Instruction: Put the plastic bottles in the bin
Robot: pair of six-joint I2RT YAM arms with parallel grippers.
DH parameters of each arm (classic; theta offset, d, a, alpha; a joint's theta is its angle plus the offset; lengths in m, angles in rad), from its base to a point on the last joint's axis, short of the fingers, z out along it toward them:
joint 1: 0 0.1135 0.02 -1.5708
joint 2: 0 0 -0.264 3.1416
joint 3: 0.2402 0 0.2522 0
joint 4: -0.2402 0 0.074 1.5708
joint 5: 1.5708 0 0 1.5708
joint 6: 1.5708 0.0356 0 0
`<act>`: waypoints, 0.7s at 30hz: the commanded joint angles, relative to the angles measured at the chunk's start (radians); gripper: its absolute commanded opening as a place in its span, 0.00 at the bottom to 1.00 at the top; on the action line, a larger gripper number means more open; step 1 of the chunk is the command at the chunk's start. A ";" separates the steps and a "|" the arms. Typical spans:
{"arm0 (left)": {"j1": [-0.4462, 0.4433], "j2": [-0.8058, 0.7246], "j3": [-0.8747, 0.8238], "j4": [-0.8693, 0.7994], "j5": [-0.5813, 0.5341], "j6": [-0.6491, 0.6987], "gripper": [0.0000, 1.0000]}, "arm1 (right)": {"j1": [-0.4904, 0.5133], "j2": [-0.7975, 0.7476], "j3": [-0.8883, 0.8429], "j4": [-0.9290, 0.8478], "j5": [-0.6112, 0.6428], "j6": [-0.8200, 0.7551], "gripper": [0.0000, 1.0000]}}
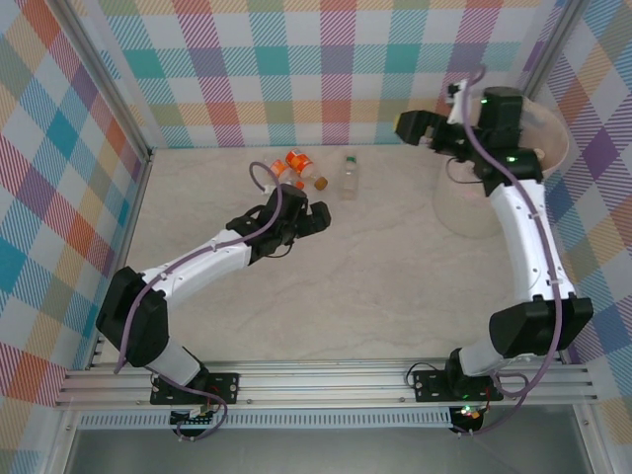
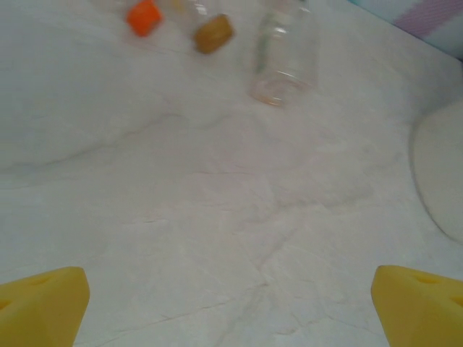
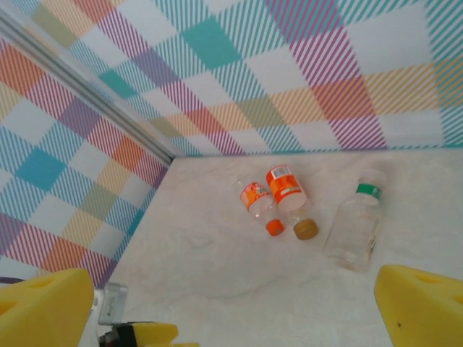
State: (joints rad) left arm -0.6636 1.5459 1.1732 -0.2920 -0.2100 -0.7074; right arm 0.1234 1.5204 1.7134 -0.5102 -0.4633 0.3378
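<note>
**Bottle position**
- Three bottles lie on the table to the left of the bin, well apart from it and near the far wall.
- The clear bottle is the closest of the three to the bin. The brown-cap bottle and the orange-cap bottle lie side by side farther left of the bin.
- None of the three is between the jaws of either gripper.

**Jaws**
- Left gripper: left of the bin and nearer to the arm bases than the bottles. Its jaws are spread wide, holding nothing and touching nothing. The bottles lie ahead of it.
- Right gripper: just left of the bin's far rim, pointing toward the bottles. Its jaws are spread wide and hold nothing.

**View differences**
- Left wrist view: the yellow fingertips sit at the lower corners over bare table. The clear bottle, the brown cap and the orange cap show blurred at the top, and the bin's base shows at the right edge.
- Right wrist view: the label detail is sharp. The clear bottle has a green neck band, and the brown-cap bottle and the orange-cap bottle have orange labels
- Top view: the bin's outline shows only partly, with the right arm crossing over it
</note>
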 commanded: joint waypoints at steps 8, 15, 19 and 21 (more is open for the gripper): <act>0.053 -0.074 -0.073 -0.093 -0.083 -0.100 1.00 | 0.158 0.300 -0.015 0.086 0.368 0.061 1.00; 0.063 -0.089 -0.087 -0.098 -0.092 -0.106 1.00 | 0.184 0.574 0.149 0.014 0.495 0.074 1.00; 0.065 -0.089 -0.095 -0.098 -0.096 -0.112 1.00 | 0.209 0.688 0.243 0.001 0.478 0.067 1.00; 0.067 -0.087 -0.094 -0.098 -0.092 -0.112 1.00 | 0.221 0.747 0.314 -0.030 0.477 0.066 1.00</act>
State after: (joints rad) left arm -0.6113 1.4834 1.0939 -0.3683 -0.2825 -0.8013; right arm 0.3176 2.2288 1.9358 -0.5072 0.0025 0.3973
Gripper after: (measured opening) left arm 0.997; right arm 0.996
